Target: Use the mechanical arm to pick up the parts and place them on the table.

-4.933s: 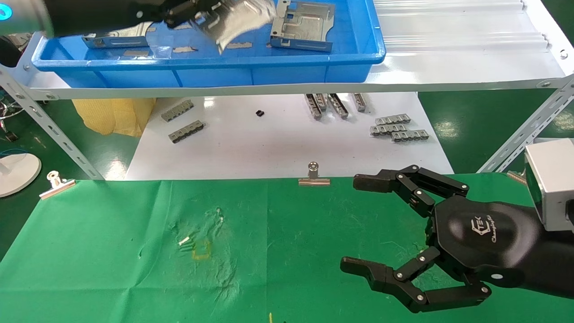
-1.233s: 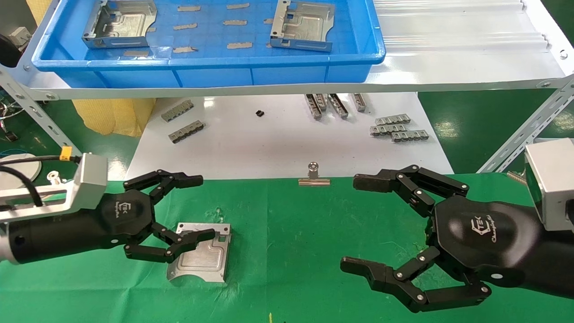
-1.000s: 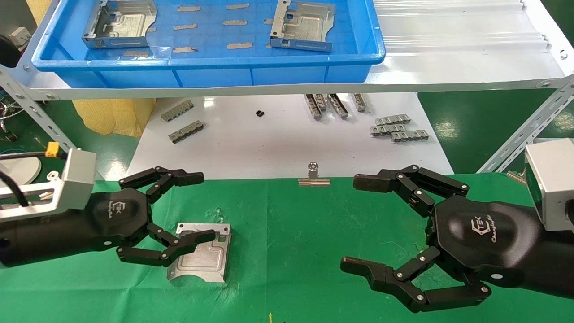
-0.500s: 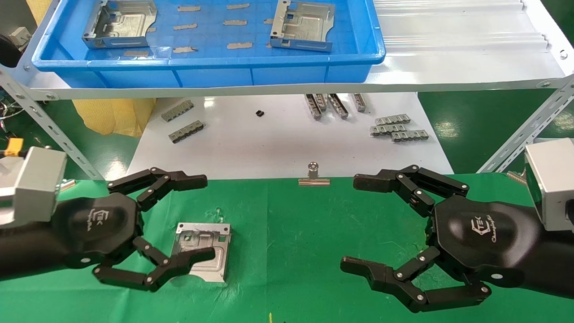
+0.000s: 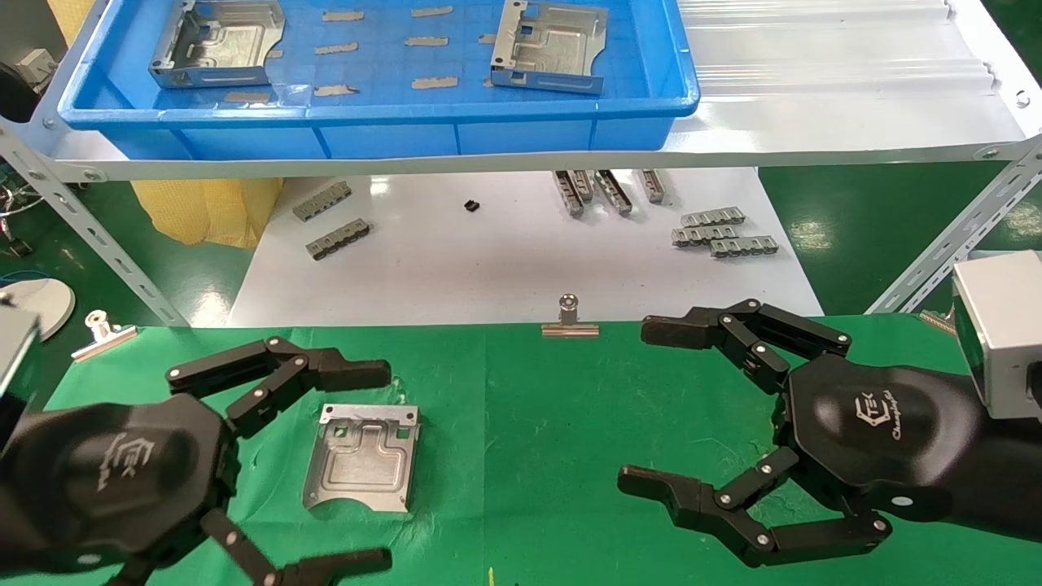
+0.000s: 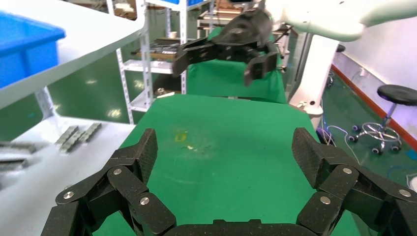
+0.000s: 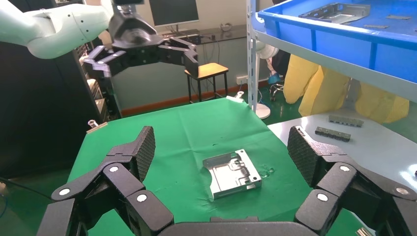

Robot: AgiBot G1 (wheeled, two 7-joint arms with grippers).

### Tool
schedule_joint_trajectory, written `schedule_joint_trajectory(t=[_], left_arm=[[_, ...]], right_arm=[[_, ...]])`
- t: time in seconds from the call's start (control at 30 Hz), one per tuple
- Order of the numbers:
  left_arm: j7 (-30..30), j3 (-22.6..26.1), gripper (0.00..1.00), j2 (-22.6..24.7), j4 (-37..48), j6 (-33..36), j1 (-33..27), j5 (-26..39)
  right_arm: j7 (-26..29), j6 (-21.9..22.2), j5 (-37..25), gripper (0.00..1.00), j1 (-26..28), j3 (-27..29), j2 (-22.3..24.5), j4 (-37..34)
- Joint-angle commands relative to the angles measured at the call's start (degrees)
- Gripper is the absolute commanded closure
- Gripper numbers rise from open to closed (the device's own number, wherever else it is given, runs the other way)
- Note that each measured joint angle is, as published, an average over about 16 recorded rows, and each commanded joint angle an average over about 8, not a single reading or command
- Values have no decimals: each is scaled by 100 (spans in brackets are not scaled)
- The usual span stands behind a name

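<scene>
Left gripper sits at the lower left of the head view, claw fingers spread wide and holding nothing. One silver part lies flat on the green table, left of frame centre, between the gripper's open fingers as seen from above and clear of them; its curved notched edge faces the bottom of the frame. In the right wrist view the same part rests alone on the cloth, with the left gripper raised above it.

Compared with half a second ago, the lower finger no longer overlaps the part; the gripper has pulled back toward the lower left corner, and the part has stayed where it lay.

Right gripper hangs over the right side of the table, fingers open wide, empty, unchanged across the frames.

Two further parts remain in the blue tray on the white shelf along the top of the frame. Binder clips mark the table's far edge. Beyond it the white board carries small grey slotted strips. Bare green cloth lies between the part and the right gripper.
</scene>
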Motion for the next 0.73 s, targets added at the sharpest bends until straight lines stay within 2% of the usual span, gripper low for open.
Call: schedule_joint_trajectory(t=[0.03, 0.73], left_arm=[[-83, -62, 0, -44, -169, -14, 66, -39], [-45, -25, 0, -19, -62, -13, 27, -19]], right_arm=[[0, 0, 0, 0, 0, 0, 0, 0], [0, 1, 1, 0, -1, 0, 0, -1]])
